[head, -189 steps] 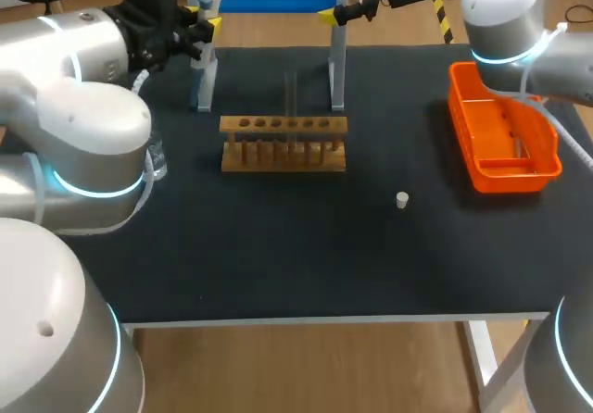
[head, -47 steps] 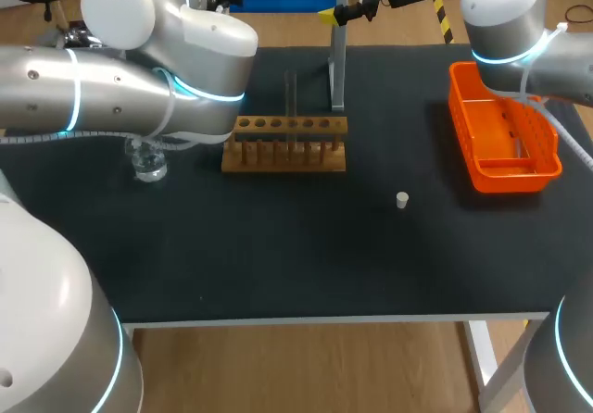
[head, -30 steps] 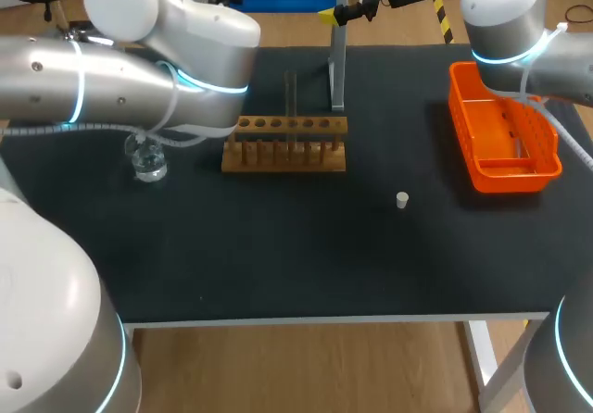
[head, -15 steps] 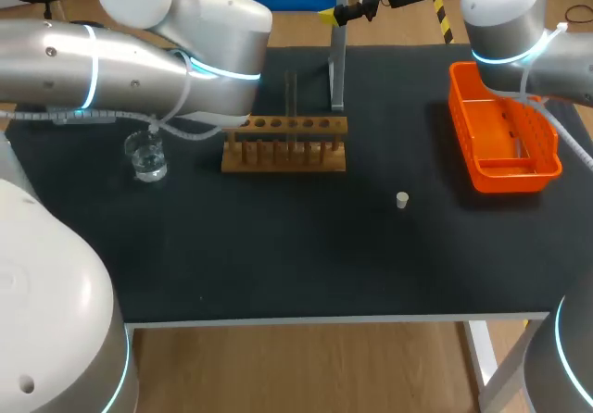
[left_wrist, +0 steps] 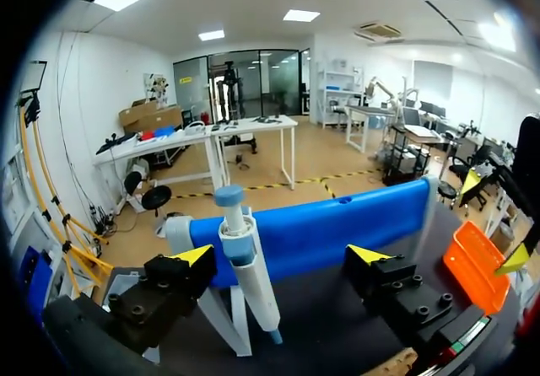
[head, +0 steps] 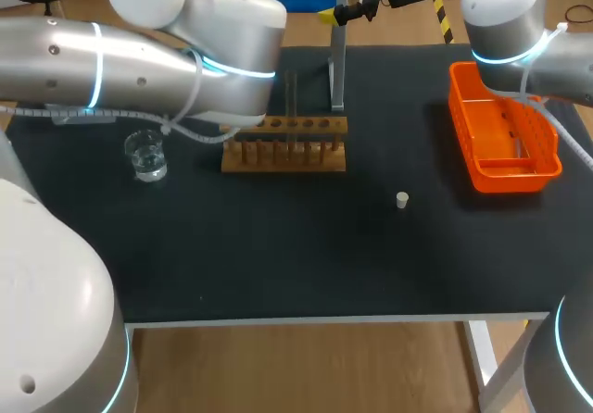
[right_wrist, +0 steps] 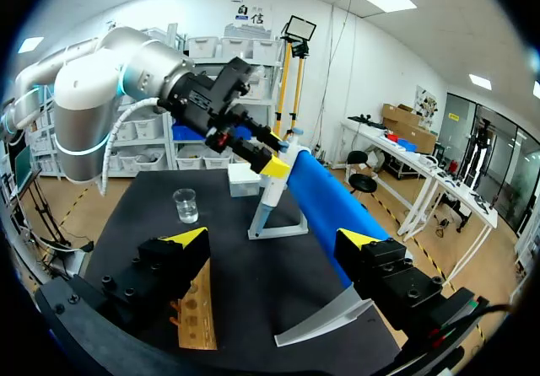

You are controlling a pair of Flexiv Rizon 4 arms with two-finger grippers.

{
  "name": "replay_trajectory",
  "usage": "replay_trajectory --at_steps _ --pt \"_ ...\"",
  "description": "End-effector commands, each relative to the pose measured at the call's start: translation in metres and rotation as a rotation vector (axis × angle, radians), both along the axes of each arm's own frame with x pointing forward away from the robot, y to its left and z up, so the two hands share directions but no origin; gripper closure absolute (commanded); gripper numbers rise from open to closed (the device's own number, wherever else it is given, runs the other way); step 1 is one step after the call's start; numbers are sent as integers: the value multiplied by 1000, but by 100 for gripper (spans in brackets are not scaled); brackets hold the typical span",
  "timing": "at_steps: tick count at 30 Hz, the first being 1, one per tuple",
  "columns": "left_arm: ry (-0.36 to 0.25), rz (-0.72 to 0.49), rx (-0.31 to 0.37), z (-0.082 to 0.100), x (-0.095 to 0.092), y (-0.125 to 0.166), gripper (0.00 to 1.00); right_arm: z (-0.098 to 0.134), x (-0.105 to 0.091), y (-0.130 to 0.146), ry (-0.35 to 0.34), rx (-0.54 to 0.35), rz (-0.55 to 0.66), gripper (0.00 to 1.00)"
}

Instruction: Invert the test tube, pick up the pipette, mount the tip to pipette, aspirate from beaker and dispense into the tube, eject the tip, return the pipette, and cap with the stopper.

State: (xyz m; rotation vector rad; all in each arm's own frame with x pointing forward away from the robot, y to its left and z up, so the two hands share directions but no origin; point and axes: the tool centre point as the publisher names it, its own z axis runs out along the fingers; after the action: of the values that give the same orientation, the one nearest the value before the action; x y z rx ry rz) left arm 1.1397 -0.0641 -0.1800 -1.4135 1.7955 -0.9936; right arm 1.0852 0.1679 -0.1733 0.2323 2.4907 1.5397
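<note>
The pipette (left_wrist: 245,266) stood nearly upright on its stand (left_wrist: 239,321) at the desk's (head: 278,246) far left. It was just ahead of the left gripper (left_wrist: 283,256), between its wide-spread fingers and untouched. The right gripper (right_wrist: 272,238), likewise open, hung well apart.

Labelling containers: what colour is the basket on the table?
The basket is orange, clearest in the head view.

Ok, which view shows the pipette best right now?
Left wrist view: the pipette sits close up between the open left claw's fingers, nearer one of them. The right wrist view shows it small and far off, beside that claw. In the head view the left arm hides it.
</note>
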Motion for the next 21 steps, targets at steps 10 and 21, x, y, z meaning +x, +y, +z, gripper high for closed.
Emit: replay_trajectory --at_steps 10,21 --pt "-92 -183 -90 31 -99 -13 0 1 2 -1 4 -4 5 0" --pt "-259 -673 -185 40 -176 -43 0 1 2 -1 4 -4 5 0"
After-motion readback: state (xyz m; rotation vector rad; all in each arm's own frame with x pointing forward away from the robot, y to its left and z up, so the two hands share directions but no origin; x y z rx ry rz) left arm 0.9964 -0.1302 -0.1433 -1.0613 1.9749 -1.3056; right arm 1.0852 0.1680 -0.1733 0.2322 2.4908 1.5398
